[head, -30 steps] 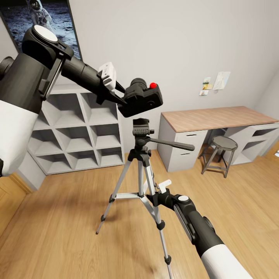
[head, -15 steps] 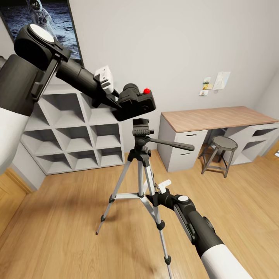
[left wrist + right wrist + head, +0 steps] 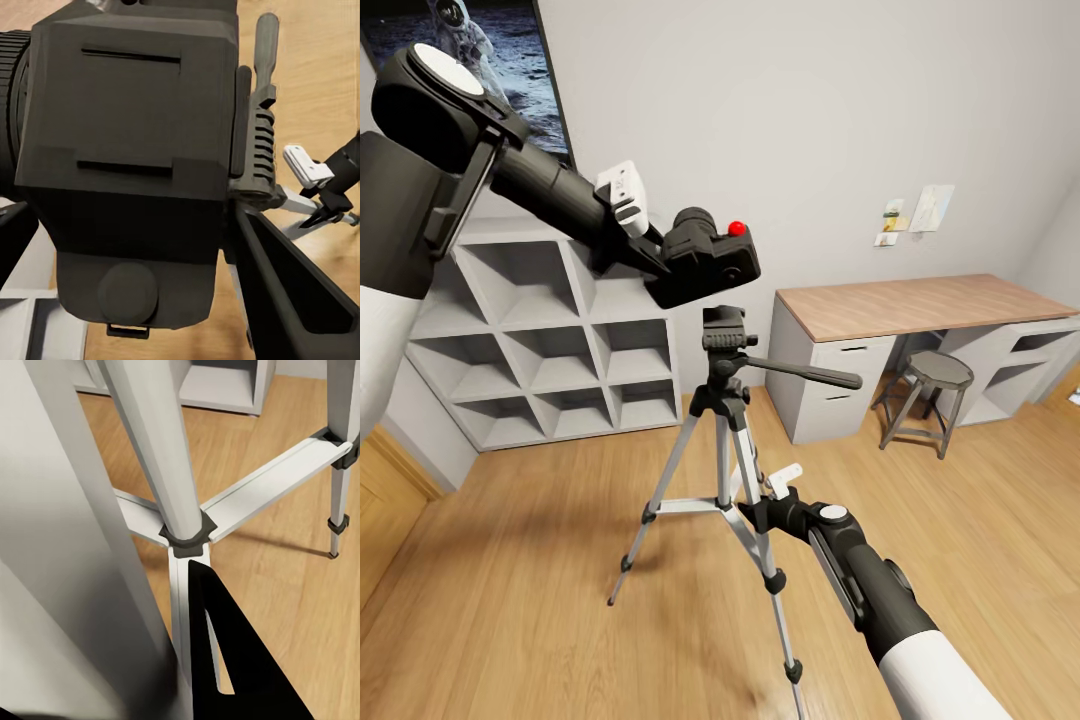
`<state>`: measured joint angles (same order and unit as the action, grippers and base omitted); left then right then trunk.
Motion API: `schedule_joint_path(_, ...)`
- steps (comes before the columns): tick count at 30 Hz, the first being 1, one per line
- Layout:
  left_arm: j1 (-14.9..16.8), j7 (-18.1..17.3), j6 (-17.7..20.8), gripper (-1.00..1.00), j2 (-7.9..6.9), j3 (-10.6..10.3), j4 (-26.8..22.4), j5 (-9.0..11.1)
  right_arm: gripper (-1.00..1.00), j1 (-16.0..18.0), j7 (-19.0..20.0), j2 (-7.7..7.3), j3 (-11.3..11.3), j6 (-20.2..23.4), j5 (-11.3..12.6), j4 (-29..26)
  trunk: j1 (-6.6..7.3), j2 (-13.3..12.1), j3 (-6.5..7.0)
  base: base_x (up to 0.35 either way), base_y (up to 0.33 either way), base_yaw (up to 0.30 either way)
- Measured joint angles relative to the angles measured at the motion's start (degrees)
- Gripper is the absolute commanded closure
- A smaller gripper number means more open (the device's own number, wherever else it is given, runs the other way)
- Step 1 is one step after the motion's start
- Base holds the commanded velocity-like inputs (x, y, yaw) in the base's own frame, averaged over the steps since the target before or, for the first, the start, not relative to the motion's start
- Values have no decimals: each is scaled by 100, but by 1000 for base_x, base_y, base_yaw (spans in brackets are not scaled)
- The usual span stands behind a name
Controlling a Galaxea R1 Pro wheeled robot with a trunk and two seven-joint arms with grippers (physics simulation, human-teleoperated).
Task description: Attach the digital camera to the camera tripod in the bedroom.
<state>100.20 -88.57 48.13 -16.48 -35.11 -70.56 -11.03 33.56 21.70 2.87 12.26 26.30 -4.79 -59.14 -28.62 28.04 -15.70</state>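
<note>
Your left gripper [image 3: 652, 262] clamps the camera [image 3: 705, 262] just above the tripod [image 3: 723, 400] head for mounting, while your right gripper [image 3: 758, 510] grips a leg to steady it.

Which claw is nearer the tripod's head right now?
Left. The left claw holds the digital camera just above the tripod head; the right claw is well below, down at the tripod's legs.

White forearms, black wrists, black claws

a home bedroom or study: cube shelves [image 3: 560, 340], desk [image 3: 920, 305], stool [image 3: 930, 395], astronaut poster [image 3: 470, 50].
</note>
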Motion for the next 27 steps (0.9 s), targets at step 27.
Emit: schedule_joint_path(27, 0, 40, 278, 100, 166, -312, 21, -60, 100, 2, 17, 0, 2, -101, -7, 15, 0, 0, 0, 0, 0, 0)
